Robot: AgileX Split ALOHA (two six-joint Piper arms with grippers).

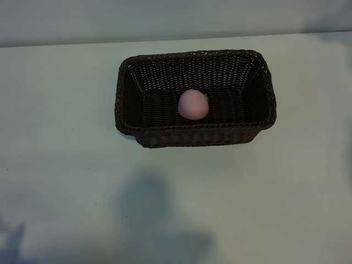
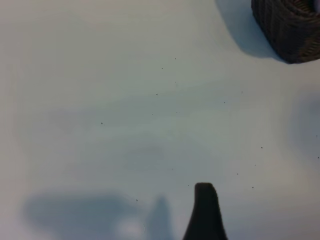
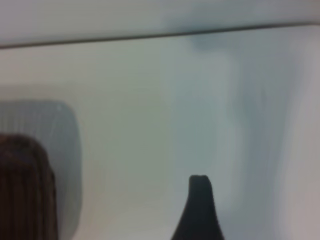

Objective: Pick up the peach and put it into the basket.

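Peach [image 1: 193,104] sits inside the basket [image 1: 127,113], on its woven floor, roughly mid-length and close to the long wall nearest the near counter edge; whether it touches that wall can't be told. Pale pink, w/ a bit of green on its right side. Nothing grips it and no tool is near it in the exterior view.

Basket: dark brown wicker, rectangular w/ rounded corners, braided rim, sloping sides. It stands on the pale counter [image 1: 286,187] toward the far edge, about centred btwn left and right, long side parallel to that edge.

Left tool [image 2: 205,215]: in the left wrist view only one dark fingertip shows, hovering over bare counter, nothing btwn the fingers; they are closed together, empty. A corner of the basket [image 2: 290,30] shows farther off in that view, well apart from the fingertip, so the peach is well away from this tool.

Right tool [image 3: 200,210]: again one dark fingertip in the right wrist view, above bare counter, fingers closed together and holding nothing. A blurred brown edge of the basket [image 3: 25,190] sits off to the side of the fingertip, not touching. Peach not visible in either wrist view.

Soft arm shadows fall on the near part of the counter in the exterior view.
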